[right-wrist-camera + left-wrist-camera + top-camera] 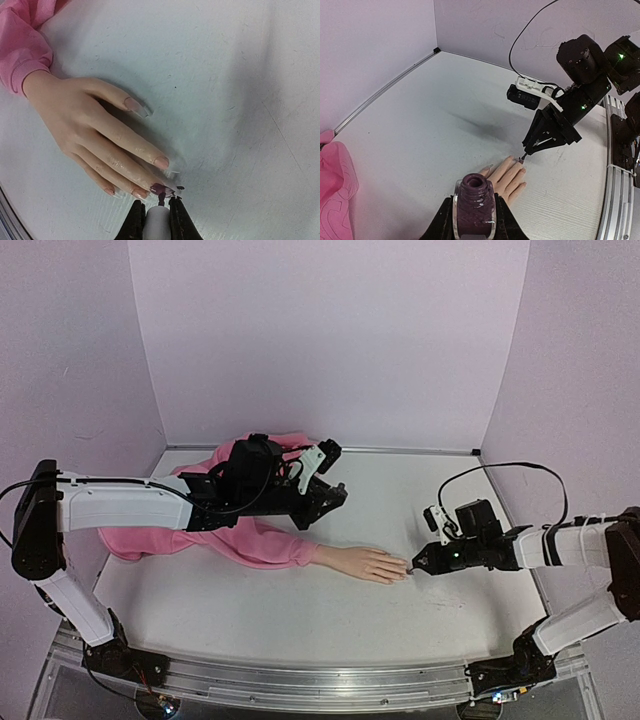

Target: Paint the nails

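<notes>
Right jaws clamp brush (159, 221) against nails (158, 188).

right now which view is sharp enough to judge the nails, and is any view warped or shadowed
Right wrist view: sharp and close, nails clear, soft shadows beside the mannequin fingers. Left wrist view: polish bottle in the left hand looms large in front. Top view: even light, front rail bows, nails too small to judge.
</notes>
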